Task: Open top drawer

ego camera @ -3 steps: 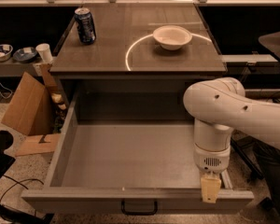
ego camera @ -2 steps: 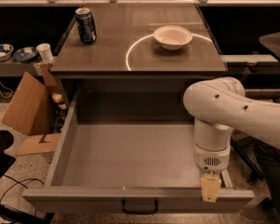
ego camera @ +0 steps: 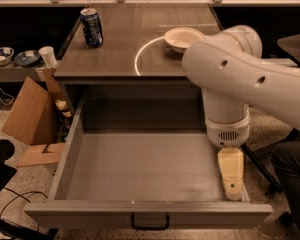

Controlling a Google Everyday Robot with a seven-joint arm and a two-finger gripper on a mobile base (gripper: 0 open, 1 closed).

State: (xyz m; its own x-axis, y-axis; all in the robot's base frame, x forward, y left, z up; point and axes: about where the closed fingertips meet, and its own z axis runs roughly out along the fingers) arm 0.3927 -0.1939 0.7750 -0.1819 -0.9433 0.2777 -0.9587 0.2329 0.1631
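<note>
The top drawer (ego camera: 140, 170) is pulled far out from under the grey tabletop. Its plain grey interior is bare, and its black loop handle (ego camera: 150, 221) is at the middle of the front panel. My gripper (ego camera: 231, 176) hangs from the white arm (ego camera: 230, 79) above the drawer's right side. It is close to the right wall and just behind the front panel, and it holds nothing that I can see. The handle is well to the gripper's left, on the outer face of the front.
A blue soda can (ego camera: 92, 27) and a white bowl (ego camera: 179, 36) stand on the tabletop (ego camera: 130, 54); the arm covers part of the bowl. A cardboard box (ego camera: 32, 111) and cables lie on the floor at left. A low shelf with dishes (ego camera: 15, 58) is at left, and a dark chair or leg (ego camera: 290, 174) at right.
The arm has risen and drawn back a little, so the gripper sits higher and farther from the drawer's front panel. The drawer has stayed open.
</note>
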